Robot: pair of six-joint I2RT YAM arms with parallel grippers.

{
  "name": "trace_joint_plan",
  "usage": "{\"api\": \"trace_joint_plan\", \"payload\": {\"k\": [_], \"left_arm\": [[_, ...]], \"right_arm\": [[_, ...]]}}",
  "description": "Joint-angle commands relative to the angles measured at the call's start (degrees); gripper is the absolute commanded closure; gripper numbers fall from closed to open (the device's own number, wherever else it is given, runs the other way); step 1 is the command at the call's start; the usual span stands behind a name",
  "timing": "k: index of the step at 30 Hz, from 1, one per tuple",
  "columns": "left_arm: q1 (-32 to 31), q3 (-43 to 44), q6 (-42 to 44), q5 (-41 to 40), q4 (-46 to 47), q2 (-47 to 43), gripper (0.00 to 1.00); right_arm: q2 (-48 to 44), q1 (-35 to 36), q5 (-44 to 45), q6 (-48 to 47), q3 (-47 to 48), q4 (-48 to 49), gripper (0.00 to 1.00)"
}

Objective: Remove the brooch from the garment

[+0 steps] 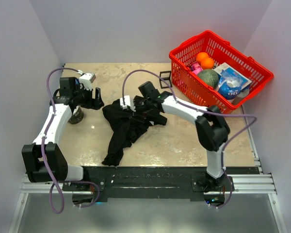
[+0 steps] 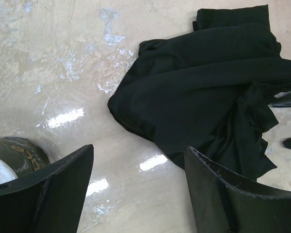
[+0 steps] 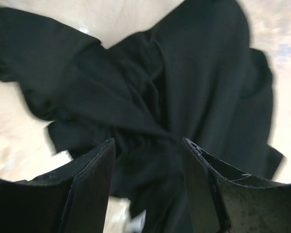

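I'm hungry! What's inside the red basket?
The red basket holds two oranges, a round green fruit, a blue-and-white packet and a pink thing. Anything underneath them is covered, so I cannot tell.

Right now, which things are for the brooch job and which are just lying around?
For the job: black T-shirt, left gripper, right gripper; brooch not visible.
Lying around: red basket, wire frame, round tin.

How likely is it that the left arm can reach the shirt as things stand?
Probably yes. The left tool is open and the shirt lies just ahead of it, with only bare table between them.
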Motion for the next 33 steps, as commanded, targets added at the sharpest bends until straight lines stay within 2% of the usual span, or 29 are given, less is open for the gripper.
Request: {"api": "trace_joint_plan", "payload": {"k": [1, 4, 8, 10, 11, 12, 15, 19, 26, 29, 33], "left_arm": [[-1.5, 1.7, -1.0, -2.6, 0.8, -1.9, 0.21], [-1.6, 1.4, -0.7, -3.1, 0.9, -2.2, 0.21], [-1.5, 0.9, -0.5, -3.1, 1.5, -2.0, 0.2], [-1.5, 0.7, -0.5, -2.9, 1.9, -1.6, 0.2], [-1.4, 0.7, -0.5, -2.8, 2.3, -0.9, 0.2], [-1.4, 0.8, -0.5, -2.5, 2.4, -0.4, 0.2], [-1.4, 1.3, -0.2, -1.4, 2.9, 1.7, 0.21], [-1.5, 2.2, 1.5, -1.2, 2.1, 5.3, 0.21], [-1.5, 3.9, 7.3, -1.4, 0.6, 12.8, 0.23], [-1.0, 3.5, 8.9, -1.5, 1.1, 12.3, 0.23], [-0.2, 0.6, 11.4, 3.5, 1.1, 9.9, 0.22]], "right_arm": [[6.5, -0.3, -0.8, -3.3, 8.3, -2.0, 0.39], [10.0, -0.2, -0.2, -5.7, 11.2, -5.9, 0.4], [8.9, -0.2, -0.3, -7.1, 9.4, -7.8, 0.42], [7.9, -0.2, 0.0, -6.7, 7.6, -7.8, 0.52], [7.5, -0.2, 0.2, -6.4, 6.7, -8.0, 0.61], [6.7, -0.2, 0.5, -6.0, 6.2, -8.0, 0.77], [2.8, -0.2, 1.0, -2.7, 5.9, -6.3, 1.0], [-4.9, -0.9, 1.5, 4.9, 7.4, 0.5, 1.0], [-12.6, -2.5, 6.1, 15.7, 20.9, 5.7, 1.0], [-14.3, -4.3, 8.9, 20.4, 24.3, 9.5, 1.0], [-15.4, -7.0, 15.6, 26.4, 28.1, 12.9, 1.0]]}}
